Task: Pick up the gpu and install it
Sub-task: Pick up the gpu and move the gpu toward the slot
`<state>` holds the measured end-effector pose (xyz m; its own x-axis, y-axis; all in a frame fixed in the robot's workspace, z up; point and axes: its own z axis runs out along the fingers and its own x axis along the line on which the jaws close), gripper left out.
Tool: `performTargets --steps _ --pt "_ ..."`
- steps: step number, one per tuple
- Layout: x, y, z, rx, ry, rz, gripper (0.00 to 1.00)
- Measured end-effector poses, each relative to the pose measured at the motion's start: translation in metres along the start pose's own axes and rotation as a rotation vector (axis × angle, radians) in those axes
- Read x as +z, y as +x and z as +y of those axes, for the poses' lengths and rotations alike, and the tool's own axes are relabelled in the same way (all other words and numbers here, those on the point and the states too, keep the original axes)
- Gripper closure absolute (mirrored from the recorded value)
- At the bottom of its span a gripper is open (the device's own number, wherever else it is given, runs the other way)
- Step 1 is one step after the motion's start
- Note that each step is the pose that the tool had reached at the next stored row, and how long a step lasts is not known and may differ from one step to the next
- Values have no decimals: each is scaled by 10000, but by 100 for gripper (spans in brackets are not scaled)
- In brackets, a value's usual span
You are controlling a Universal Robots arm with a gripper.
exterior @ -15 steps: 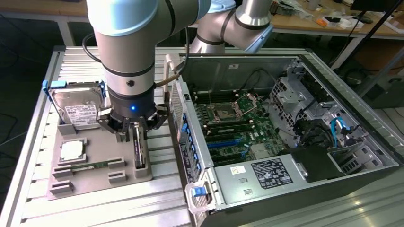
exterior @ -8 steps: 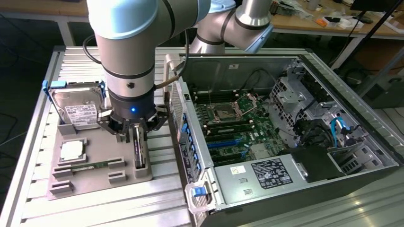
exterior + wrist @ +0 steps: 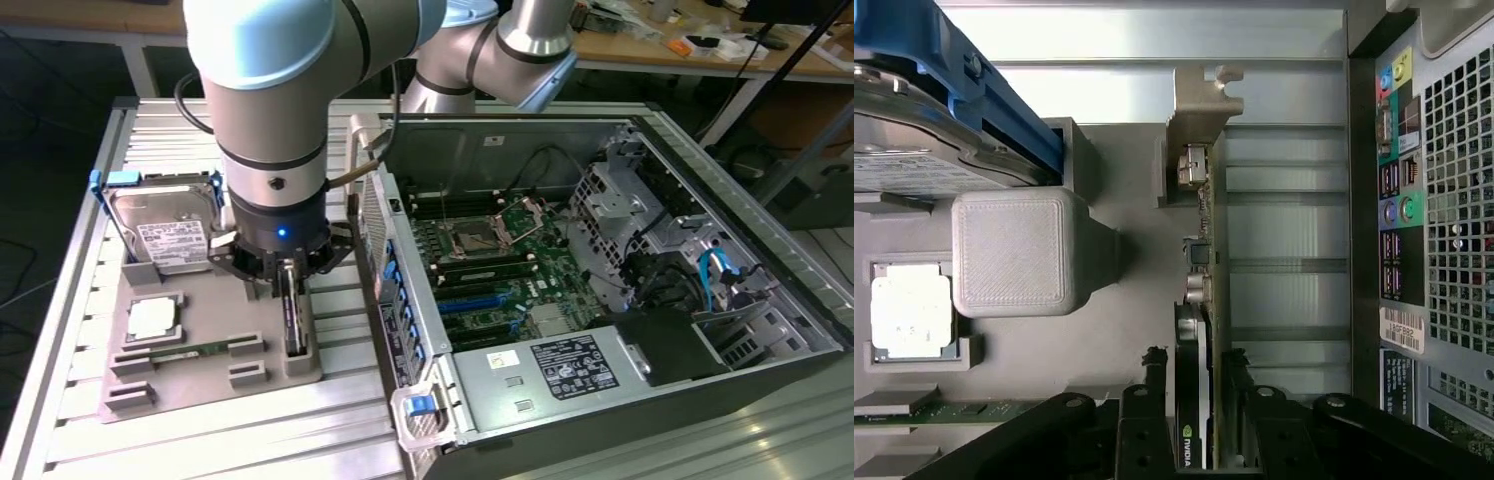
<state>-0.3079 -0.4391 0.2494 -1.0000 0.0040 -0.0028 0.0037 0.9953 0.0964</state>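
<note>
Over the grey tray point(image 3: 187, 392) on the surface point(image 3: 174, 445), we see the gpu point(image 3: 295, 325) standing on its long edge in a slot, so the jaws can straddle it from above. They are spread, 1 on each side, not pinching it. The hard drive point(image 3: 163, 232) and memory stick point(image 3: 187, 352) lie clear of it, and the open computer case point(image 3: 747, 200) stands close on the exterior view's right.

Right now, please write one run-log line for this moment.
tool: open, fingers either side of gpu | gpu: on edge in gray tray, not lifted | computer case: open beside tray
</note>
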Motion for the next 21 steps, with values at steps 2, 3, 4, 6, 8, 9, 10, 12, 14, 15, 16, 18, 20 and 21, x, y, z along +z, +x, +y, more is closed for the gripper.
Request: performTargets --steps 2,3,4,6,8,9,10,12,14,15,16,18,20,21 --pt "1 0 0 0 -114 0 71" --pt "1 0 0 1 -155 1 73" --pt "1 0 1 1 -171 1 73" --pt "2 0 1 2 -172 1 73" --pt "2 0 0 0 -172 1 73" --pt "2 0 0 0 -172 1 73" --pt "2 0 0 0 -172 1 73" --pt "2 0 -1 0 -162 1 73" --pt "2 0 -1 0 -133 0 73" --pt "2 0 0 0 -117 0 73" --pt "1 0 0 0 -107 1 73" --pt "1 0 0 0 -106 1 73" --pt "1 0 0 0 -106 1 73" --pt "2 0 0 0 -106 1 73"
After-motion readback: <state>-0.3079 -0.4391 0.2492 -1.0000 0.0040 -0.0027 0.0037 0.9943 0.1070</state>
